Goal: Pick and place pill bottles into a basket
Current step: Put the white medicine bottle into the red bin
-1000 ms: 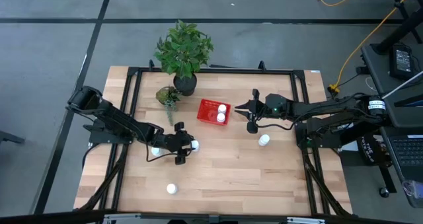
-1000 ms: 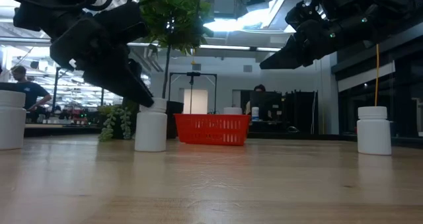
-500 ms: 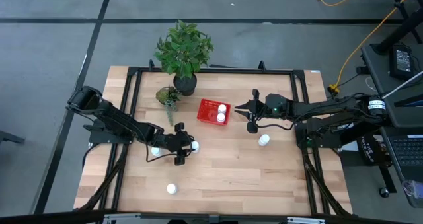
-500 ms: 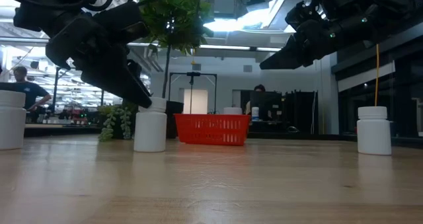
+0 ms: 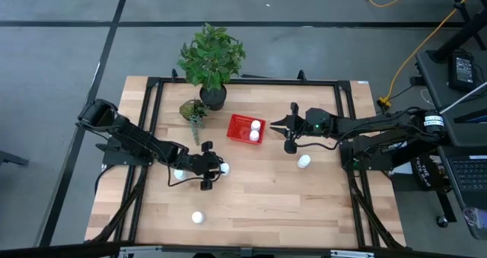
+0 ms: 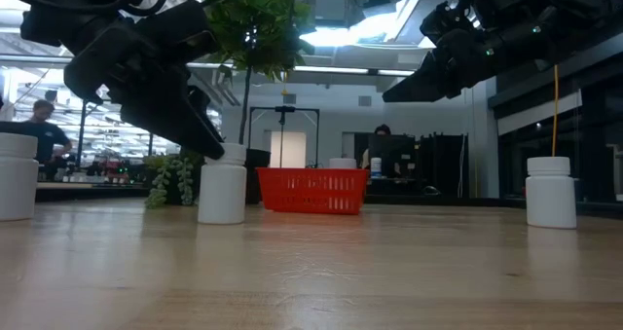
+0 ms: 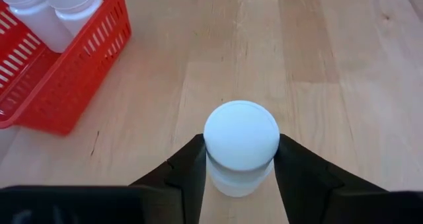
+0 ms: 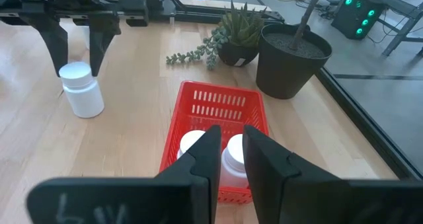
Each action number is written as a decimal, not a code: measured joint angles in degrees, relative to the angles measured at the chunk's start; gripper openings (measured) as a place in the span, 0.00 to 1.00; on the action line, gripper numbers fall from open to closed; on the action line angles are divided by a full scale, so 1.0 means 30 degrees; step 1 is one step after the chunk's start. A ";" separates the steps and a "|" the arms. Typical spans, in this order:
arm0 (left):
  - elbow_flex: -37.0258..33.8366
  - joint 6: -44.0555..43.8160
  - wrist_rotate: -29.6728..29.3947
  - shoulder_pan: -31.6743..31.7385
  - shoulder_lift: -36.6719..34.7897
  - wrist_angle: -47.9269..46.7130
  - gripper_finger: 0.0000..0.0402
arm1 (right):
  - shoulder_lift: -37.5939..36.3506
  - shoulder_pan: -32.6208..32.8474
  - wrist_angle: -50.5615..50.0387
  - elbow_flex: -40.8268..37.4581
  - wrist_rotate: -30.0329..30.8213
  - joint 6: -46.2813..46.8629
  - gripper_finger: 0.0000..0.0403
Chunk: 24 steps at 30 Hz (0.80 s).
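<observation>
Left gripper (image 7: 239, 168): its two dark fingers sit one on each side of a pill bottle (image 7: 240, 145), pressed close against it. The bottle stands on the table, not lifted.
Way to go: the red basket (image 5: 246, 129) lies just ahead of this bottle, toward the plants. The left arm is the nearer one.
Bottle look: small, white, round, standing straight up, flat white cap on top.
In the basket: two bottles (image 5: 255, 130) stand inside.
Other bottles: one near the right arm (image 5: 303, 161), one by the left arm (image 5: 179, 174), one near the table's front edge (image 5: 197, 218).
Right gripper (image 8: 227, 159): up in the air beside the basket, fingers nearly together, holding nothing.
</observation>
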 joint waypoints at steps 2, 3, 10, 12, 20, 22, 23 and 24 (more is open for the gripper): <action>0.0000 0.0232 0.0011 0.0000 0.0000 -0.0005 0.36 | 0.0000 0.0000 0.0002 0.0000 0.0000 0.0000 0.17; 0.0000 0.0266 0.0011 0.0000 0.0000 0.0000 0.36 | 0.0000 0.0000 -0.0002 0.0000 0.0000 0.0000 0.17; 0.0000 0.0588 0.0037 0.0020 -0.0982 -0.0398 0.36 | 0.0000 -0.0007 0.0002 0.0000 0.0000 0.0000 0.17; 0.0000 0.0799 0.0353 0.0150 -0.1820 -0.0627 0.36 | 0.0000 -0.0004 0.0001 0.0000 0.0000 -0.0004 0.17; 0.0000 0.2077 0.1761 0.2205 -0.5448 -0.2277 0.36 | 0.0000 -0.0005 -0.0002 0.0000 0.0000 -0.0029 0.17; 0.0000 0.2754 0.2303 0.3061 -0.6031 -0.2327 0.36 | 0.0000 -0.0007 -0.0003 0.0000 0.0000 -0.0029 0.17; 0.0000 0.3145 0.2613 0.3493 -0.6159 -0.2237 0.36 | 0.0000 0.0000 -0.0016 0.0000 0.0000 -0.0029 0.17; 0.0000 0.3491 0.2922 0.3942 -0.6185 -0.2155 0.36 | 0.0000 -0.0007 -0.0037 0.0000 0.0000 -0.0029 0.17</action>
